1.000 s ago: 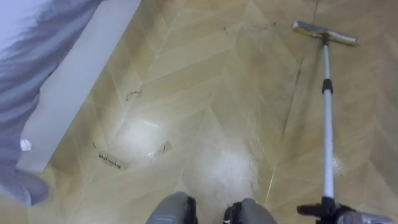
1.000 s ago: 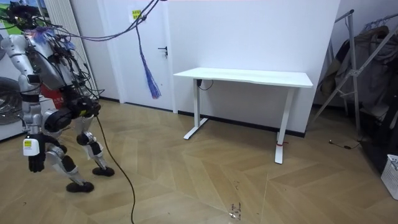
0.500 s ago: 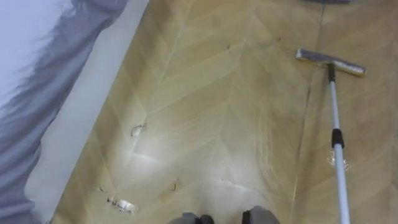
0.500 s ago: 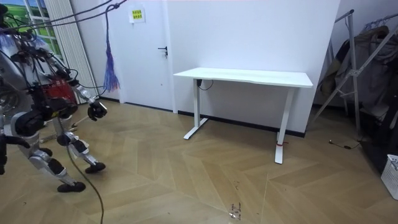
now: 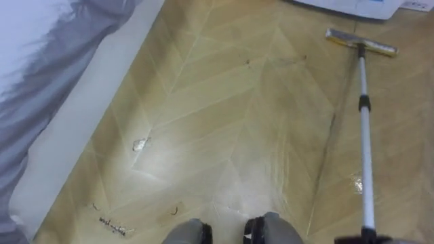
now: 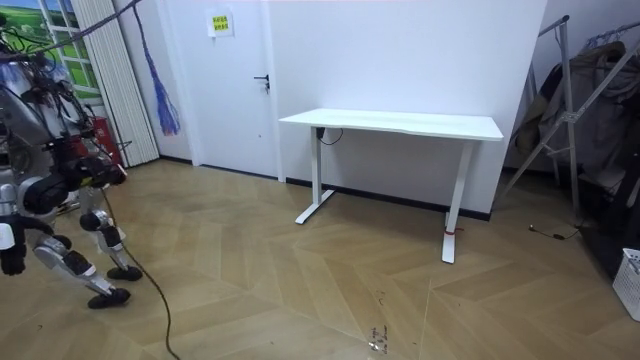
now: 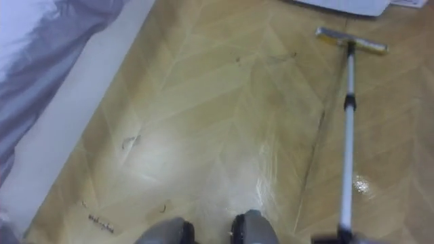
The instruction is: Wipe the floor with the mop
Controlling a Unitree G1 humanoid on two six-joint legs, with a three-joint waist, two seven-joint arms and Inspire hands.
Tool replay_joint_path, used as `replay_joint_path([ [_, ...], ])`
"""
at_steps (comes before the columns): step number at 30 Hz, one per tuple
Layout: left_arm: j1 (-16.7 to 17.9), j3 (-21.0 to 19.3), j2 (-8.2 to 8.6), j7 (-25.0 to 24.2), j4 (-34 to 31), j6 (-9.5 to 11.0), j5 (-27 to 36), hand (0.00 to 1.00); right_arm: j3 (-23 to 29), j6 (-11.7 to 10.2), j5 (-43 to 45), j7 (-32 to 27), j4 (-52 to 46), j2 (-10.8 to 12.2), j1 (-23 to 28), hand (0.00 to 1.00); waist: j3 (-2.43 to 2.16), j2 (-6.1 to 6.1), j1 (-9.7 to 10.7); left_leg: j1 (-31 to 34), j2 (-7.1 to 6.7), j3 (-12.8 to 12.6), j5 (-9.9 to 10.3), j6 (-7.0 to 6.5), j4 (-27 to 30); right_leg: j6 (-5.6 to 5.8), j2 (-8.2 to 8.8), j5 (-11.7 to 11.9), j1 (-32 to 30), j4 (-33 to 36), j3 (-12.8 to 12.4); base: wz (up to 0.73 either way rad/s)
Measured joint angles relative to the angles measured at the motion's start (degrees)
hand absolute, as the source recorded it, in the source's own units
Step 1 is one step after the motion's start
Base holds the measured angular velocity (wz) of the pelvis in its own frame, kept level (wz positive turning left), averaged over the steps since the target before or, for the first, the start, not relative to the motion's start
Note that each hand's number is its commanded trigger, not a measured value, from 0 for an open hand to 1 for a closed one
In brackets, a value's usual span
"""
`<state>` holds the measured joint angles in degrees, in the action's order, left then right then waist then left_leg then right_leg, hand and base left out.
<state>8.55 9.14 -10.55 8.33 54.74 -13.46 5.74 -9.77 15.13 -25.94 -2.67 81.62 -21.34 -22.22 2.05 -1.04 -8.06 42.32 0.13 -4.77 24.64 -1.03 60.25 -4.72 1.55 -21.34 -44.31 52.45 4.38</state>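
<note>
The mop lies ahead of me on the wooden floor: its flat head (image 5: 359, 42) rests near a white appliance base (image 5: 352, 5), and its silver pole (image 5: 366, 156) runs back to the lower right edge. A dark sliver of my right hand (image 5: 363, 239) closes round the pole's near end. In the room view I stand at the far left, turned toward the room view's left, and my left hand (image 6: 12, 262) hangs by my side.
A white bed frame (image 5: 88, 115) and a draped blanket run along my left. Small scraps (image 5: 140, 144) (image 5: 108, 222) lie on the floor, and a wet spot (image 5: 357, 181) glistens by the pole. A white table (image 6: 400, 123) stands mid-room, with a drying rack (image 6: 575, 110) further right.
I have walked toward the room view's left. The mop head has been pushed forward, and the white appliance base has come into the eye view.
</note>
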Motion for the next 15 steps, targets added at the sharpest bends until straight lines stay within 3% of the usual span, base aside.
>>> replay_joint_path([
  [1,0.3,0.0,0.03,-0.3,-0.4,0.2,-0.3,0.0,0.1,-0.4,-0.8,0.6,0.0,-0.1,-1.4,1.0,-0.07,-0.29,-0.8,2.0,0.01,0.9,-0.6,0.62,-5.4,0.45,0.0,0.3,0.4,-0.7,0.3,0.08],
  [2,0.8,0.0,-0.01,-0.6,-0.5,0.1,-0.3,0.0,0.1,-0.9,-0.8,1.2,0.0,-0.1,-1.6,1.0,-0.08,-0.42,-1.1,3.1,0.02,1.8,-4.0,0.27,-9.6,0.67,0.07,0.3,1.4,-1.4,0.5,0.0],
  [3,1.3,0.1,0.03,-0.8,-0.5,0.2,-0.3,0.0,0.0,-0.9,-0.7,1.5,0.1,0.0,-1.2,1.0,-0.17,-0.38,-1.2,2.6,0.13,2.0,-5.6,-0.46,-10.4,0.9,0.12,0.2,2.2,-1.9,0.7,0.0],
  [5,1.4,0.1,-0.02,-1.8,-0.2,0.2,-0.3,0.0,-0.4,-1.3,-0.4,3.3,0.1,0.1,2.1,1.0,-0.21,-0.3,-1.3,-1.0,0.06,1.6,-5.8,-1.94,-13.2,1.87,-0.04,0.7,6.1,-5.5,0.9,0.0],
  [9,0.4,-0.3,0.32,-1.7,0.9,0.3,-1.8,0.0,-2.6,-2.6,2.1,4.7,1.6,0.1,10.5,1.0,-0.3,0.44,-1.1,-8.4,-0.12,1.1,-5.8,-3.03,-18.3,2.6,0.16,1.4,13.8,-11.8,1.7,0.0],
  [13,0.5,-2.4,0.9,-1.7,2.4,1.3,-5.9,0.0,-2.5,-2.8,10.2,3.6,3.0,1.6,20.0,1.0,-1.12,1.48,1.5,-16.8,-1.29,0.8,-5.6,-3.27,-23.8,3.27,0.9,1.4,21.8,-16.6,1.0,-0.06],
  [15,0.5,-3.0,0.93,-1.7,3.4,1.4,-7.0,0.0,-2.4,-2.8,13.0,3.5,3.0,2.8,22.2,1.0,-1.33,1.09,2.3,-20.0,-1.33,0.0,-5.6,-3.29,-26.0,3.34,0.83,1.4,24.0,-18.1,0.3,-0.29],
])
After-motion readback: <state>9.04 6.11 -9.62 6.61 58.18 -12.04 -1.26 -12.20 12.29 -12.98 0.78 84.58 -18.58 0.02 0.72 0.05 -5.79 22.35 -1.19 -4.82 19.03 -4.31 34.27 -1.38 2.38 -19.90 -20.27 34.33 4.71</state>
